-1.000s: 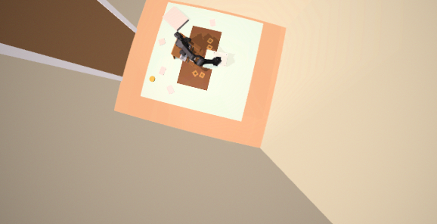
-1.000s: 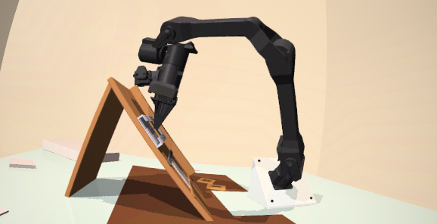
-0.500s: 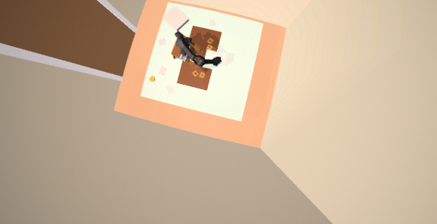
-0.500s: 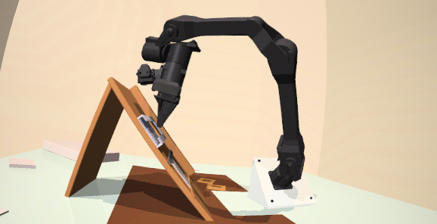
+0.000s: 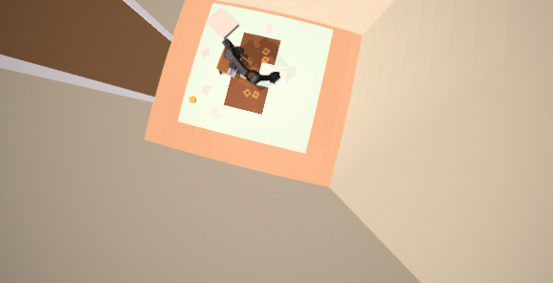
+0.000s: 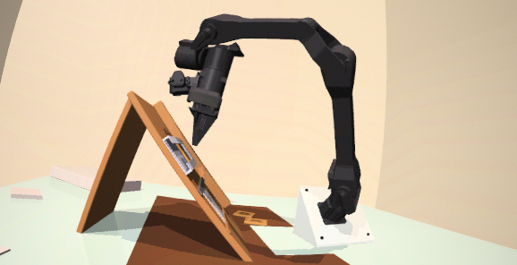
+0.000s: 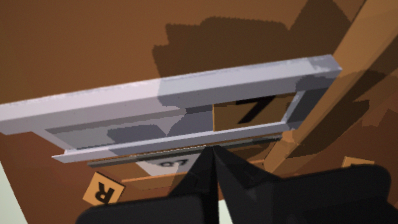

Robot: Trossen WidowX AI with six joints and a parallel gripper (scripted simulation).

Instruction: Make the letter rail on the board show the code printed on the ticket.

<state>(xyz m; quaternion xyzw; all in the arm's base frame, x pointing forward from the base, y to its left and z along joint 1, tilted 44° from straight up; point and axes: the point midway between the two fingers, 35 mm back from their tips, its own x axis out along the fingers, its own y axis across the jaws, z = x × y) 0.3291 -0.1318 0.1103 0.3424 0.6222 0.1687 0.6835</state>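
Note:
The gripper point(image 6: 195, 144) point(image 7: 214, 146) is shut and empty, its tips just off the sloping board point(image 6: 234, 243) point(image 7: 75, 50), beside the rail's lower lip in the wrist view. The grey letter rail point(image 6: 189, 168) point(image 7: 250, 82) holds one tile point(image 7: 272, 116) against its right end wall in the wrist view; its dark letter is partly covered. The rest of the channel to its left is bare. The white ticket point(image 7: 155, 166) shows below the rail, its print mostly hidden by the fingers. A loose R tile point(image 7: 103, 188) lies at the lower left. Other loose tiles point(image 5: 266, 51) point(image 5: 247, 93) point(image 6: 243, 214) lie on the brown mat.
The brown mat point(image 5: 244, 105) lies under the board. A wooden side strip point(image 7: 367, 32) runs beside the rail's closed end. A white arm base point(image 6: 313, 224), a large pale slab point(image 5: 221, 21), several small pale blocks point(image 5: 205, 89) and an orange disc point(image 5: 192, 99) are around.

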